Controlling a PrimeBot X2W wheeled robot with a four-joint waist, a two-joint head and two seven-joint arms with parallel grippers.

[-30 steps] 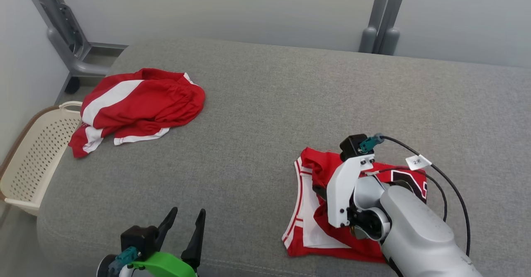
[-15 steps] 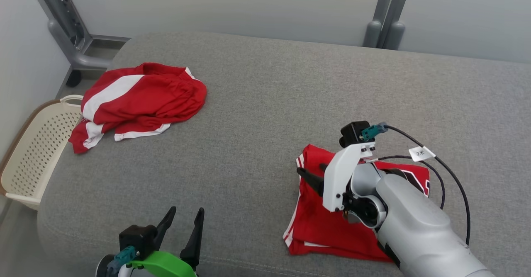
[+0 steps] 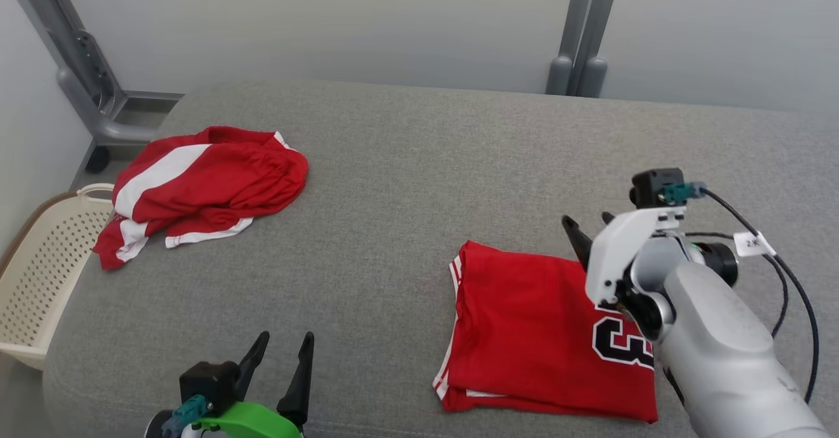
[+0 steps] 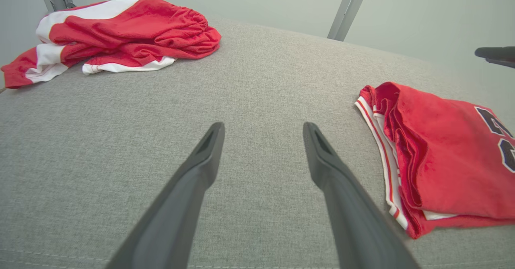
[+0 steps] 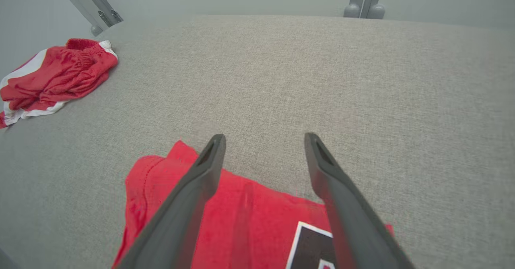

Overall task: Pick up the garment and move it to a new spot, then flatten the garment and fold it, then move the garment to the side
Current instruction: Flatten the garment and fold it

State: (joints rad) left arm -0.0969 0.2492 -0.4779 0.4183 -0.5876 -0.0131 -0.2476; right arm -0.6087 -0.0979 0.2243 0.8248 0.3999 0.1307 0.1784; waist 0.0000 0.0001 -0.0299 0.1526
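Observation:
The garment (image 3: 524, 326), a red jersey with a black number, lies folded flat on the grey cushion (image 3: 406, 182) at the front right. My right gripper (image 3: 588, 223) hovers open over its far edge, holding nothing. The right wrist view shows the right gripper (image 5: 264, 138) with its fingers spread above the red cloth (image 5: 249, 216). My left gripper (image 3: 284, 339) stands open near the cushion's front edge, apart from the garment. From the left wrist camera, the left gripper (image 4: 263, 127) is over bare cushion and the garment (image 4: 442, 156) lies to its right.
A second red and white garment (image 3: 196, 189) lies crumpled at the cushion's far left. A cream perforated basket (image 3: 39, 274) stands on the floor beside the left edge. Grey metal posts (image 3: 577, 51) rise behind the cushion.
My right gripper has opened, let go of the garment and pulled up and to the right. The garment now lies folded flat with its number showing. The head camera has shifted slightly.

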